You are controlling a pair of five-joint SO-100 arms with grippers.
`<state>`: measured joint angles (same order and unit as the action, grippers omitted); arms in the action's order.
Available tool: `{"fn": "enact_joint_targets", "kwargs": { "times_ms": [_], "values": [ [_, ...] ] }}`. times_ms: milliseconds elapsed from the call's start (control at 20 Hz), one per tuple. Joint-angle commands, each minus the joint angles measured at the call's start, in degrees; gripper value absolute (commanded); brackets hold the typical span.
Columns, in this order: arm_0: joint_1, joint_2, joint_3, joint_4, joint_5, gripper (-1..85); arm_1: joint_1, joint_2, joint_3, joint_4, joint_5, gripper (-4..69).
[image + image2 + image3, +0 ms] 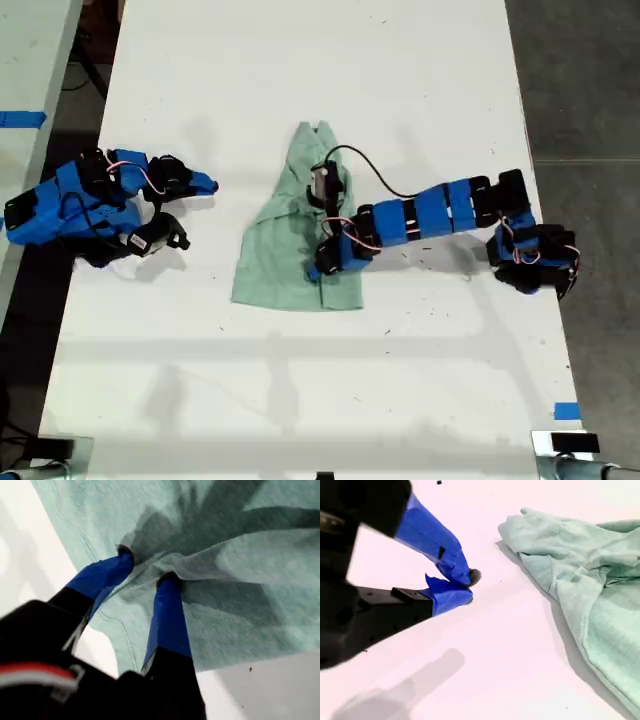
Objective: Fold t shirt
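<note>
1. The t shirt (290, 245) lies on the white desk (420, 80), roughly midway between its two long edges. The narrow neck end points toward the far edge in the exterior view; the wide hem faces the near edge.
2. The fabric is pale mint green and wrinkled, and its side at the exterior view's right is bunched into a raised fold.
3. My first gripper (322, 268) reaches in from the exterior view's right and sits on the shirt near its hem corner on that side.
4. In the first wrist view, my first gripper (147, 565) has its blue-taped jaws spread, both tips pressed into the cloth, with a ridge of fabric gathered between them. Not closed on the fold.
5. My second gripper (208, 184) rests on bare desk at the exterior view's left, well apart from the shirt, tips pointing toward it.
6. In the second wrist view, my second gripper (467, 586) has its jaws pressed together at the tips and holds nothing; the t shirt (580, 575) lies beyond it.
7. A blue tape mark (566, 411) sits near the desk's near corner at the exterior view's right.
</note>
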<state>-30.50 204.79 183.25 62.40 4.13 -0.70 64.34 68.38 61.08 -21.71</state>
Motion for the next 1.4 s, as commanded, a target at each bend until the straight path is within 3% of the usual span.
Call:
{"fn": "enact_joint_targets", "kwargs": {
  "times_ms": [0,450,550,600,800,850,900,950,1100,1200,1350],
  "values": [
    [0.44,0.53,0.62,-0.70,0.44,-0.1,-1.32,4.31,-4.83,0.62,-0.26,15.4],
    [0.44,0.53,0.62,-0.70,0.44,-0.1,-0.09,30.15,4.75,21.97,2.99,11.7],
    [0.44,0.53,0.62,-0.70,0.44,-0.1,0.70,42.36,18.81,21.36,5.71,11.3],
    [0.44,0.53,0.62,-0.70,0.44,-0.1,1.05,50.54,29.18,17.84,6.86,11.0],
    [0.35,0.53,0.62,-0.70,0.44,-0.1,1.05,102.22,83.23,-5.89,5.63,5.4],
    [0.18,0.53,0.62,-0.70,0.44,-0.1,0.44,121.55,94.04,-2.81,5.45,4.5],
    [0.00,0.53,0.62,-0.70,0.44,-0.1,-0.62,137.29,101.87,5.63,5.80,3.4],
    [-0.09,0.62,0.62,-0.70,0.35,-0.1,-1.58,134.47,99.93,11.95,6.77,4.6],
    [0.09,0.62,0.62,-0.70,0.09,-0.1,-1.23,136.76,108.90,15.12,6.33,8.3],
    [0.53,0.62,0.62,-0.70,0.09,-0.1,2.81,135.35,109.34,16.35,-3.34,5.6],
    [0.53,0.62,0.62,-0.70,0.09,-0.1,3.43,136.32,109.34,16.08,-6.59,5.2]
  ]
}}
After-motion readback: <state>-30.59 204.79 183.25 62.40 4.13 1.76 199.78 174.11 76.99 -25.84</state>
